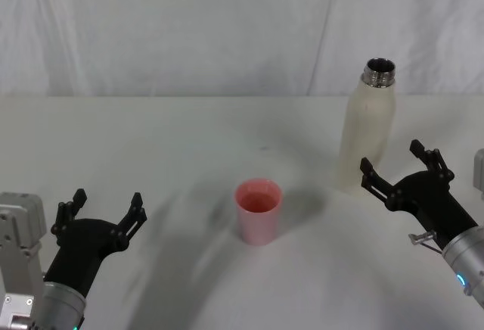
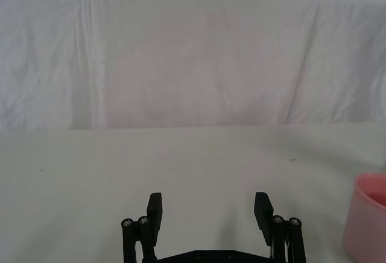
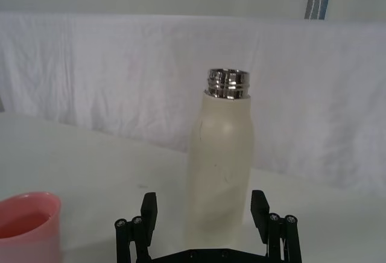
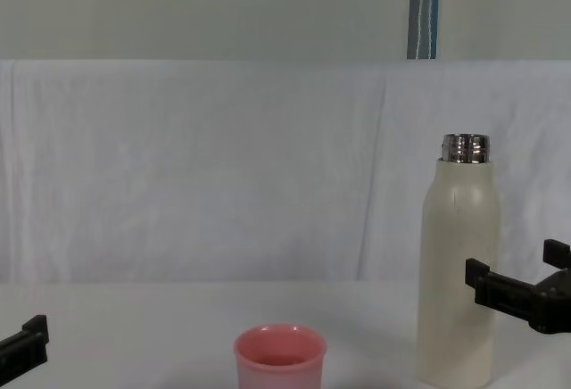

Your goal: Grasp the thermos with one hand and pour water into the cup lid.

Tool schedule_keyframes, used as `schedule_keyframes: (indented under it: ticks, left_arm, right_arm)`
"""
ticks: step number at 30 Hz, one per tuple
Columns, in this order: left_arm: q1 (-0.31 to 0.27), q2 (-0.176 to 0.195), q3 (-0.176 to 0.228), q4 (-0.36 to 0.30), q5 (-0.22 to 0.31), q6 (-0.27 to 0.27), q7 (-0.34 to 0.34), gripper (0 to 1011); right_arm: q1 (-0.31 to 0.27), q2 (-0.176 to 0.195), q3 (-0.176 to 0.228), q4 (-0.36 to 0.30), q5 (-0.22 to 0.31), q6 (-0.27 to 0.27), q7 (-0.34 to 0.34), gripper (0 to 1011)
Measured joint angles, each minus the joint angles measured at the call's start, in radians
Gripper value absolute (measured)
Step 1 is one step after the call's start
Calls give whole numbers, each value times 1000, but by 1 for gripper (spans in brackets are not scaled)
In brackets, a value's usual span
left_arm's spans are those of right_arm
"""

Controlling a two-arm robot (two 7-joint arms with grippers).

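The cream-white thermos [image 1: 367, 131] stands upright at the right of the table, its open steel neck [image 3: 228, 84] on top. My right gripper [image 1: 395, 167] is open just in front of it, the jaws level with its lower body and apart from it; the thermos [image 3: 219, 172] stands between and beyond the fingers [image 3: 148, 210]. The pink cup lid [image 1: 259, 210] sits upright at the table's middle, also seen as the cup lid [image 4: 280, 358] and at the edge as the cup lid [image 2: 367, 224]. My left gripper [image 1: 106, 210] hangs open at the near left, holding nothing.
A white cloth hangs as a backdrop [image 4: 223, 166] behind the table. Bare surface lies between the cup lid and the left gripper. A blue-grey vertical bar [image 4: 425, 10] shows behind the backdrop.
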Motion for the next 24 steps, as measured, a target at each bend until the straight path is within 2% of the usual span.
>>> schedule_keyframes:
  ticks: [24]
  left_arm:
    - [0, 0, 0, 0, 0, 0, 0, 1001]
  right_arm:
    - [-17, -34, 23, 5, -3, -1, -15, 1001]
